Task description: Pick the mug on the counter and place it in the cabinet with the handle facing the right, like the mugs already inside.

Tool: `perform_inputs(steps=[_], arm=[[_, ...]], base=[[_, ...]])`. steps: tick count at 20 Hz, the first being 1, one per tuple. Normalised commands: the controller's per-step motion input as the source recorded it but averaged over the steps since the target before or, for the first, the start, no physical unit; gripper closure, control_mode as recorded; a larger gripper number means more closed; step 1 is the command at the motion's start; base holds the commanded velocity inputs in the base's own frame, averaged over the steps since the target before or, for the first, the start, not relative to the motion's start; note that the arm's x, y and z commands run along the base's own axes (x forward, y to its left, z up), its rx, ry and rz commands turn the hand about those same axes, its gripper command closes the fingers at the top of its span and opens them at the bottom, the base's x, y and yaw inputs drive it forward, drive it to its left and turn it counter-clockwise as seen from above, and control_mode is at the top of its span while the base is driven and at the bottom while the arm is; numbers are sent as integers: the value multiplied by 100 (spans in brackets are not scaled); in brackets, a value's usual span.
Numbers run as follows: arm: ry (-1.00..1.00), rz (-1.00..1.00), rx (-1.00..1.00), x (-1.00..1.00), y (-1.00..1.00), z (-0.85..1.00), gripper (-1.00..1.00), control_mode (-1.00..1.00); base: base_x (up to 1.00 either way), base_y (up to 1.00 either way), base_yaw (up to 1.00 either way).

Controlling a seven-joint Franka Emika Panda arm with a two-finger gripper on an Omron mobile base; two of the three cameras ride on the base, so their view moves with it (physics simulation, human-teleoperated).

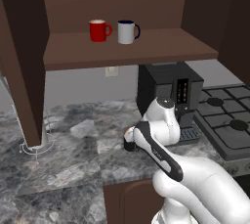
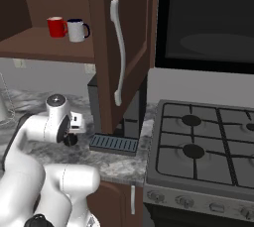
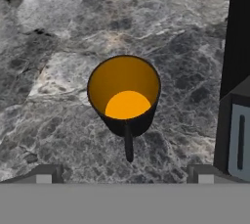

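right now you are looking straight down into the mug (image 3: 124,98) from the hand view: it is standing upright on the counter (image 3: 58,47), its orange-yellow inside showing, its black handle pointing toward the bottom of that view. your gripper (image 3: 124,174) is hovering above it with the fingers (image 3: 46,173) spread wide apart, one tip showing at each lower corner, neither touching the mug, which is sitting between them and a little ahead. the coffee machine (image 3: 238,86) is rising along the right edge of that view, near the mug. from the left base view you are getting what the hand view is not giving you: the cabinet (image 1: 132,47) overhead with its open front, the red mug (image 1: 99,31) and the white mug (image 1: 127,32) standing side by side on the shelf, handles to the right, with bare shelf to the right of them. the right base view is showing you the cabinet door (image 2: 124,47) hanging open beside the stove (image 2: 203,146).
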Motion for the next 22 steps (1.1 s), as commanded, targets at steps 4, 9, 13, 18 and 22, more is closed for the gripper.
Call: perform_inputs(steps=[4,9,13,18,22], arm=[[0,3,2,0,-11,-31,-100,-100],[-1,3,1,6,0,-33,-100,-100],[-3,3,1,1,0,-36,-100,-100],[-2,2,1,0,0,-33,-100,-100],[0,0,1,0,-1,-29,-100,-100]], base=[[0,0,0],[0,0,0],[0,0,0],[0,0,0],[0,0,0]])
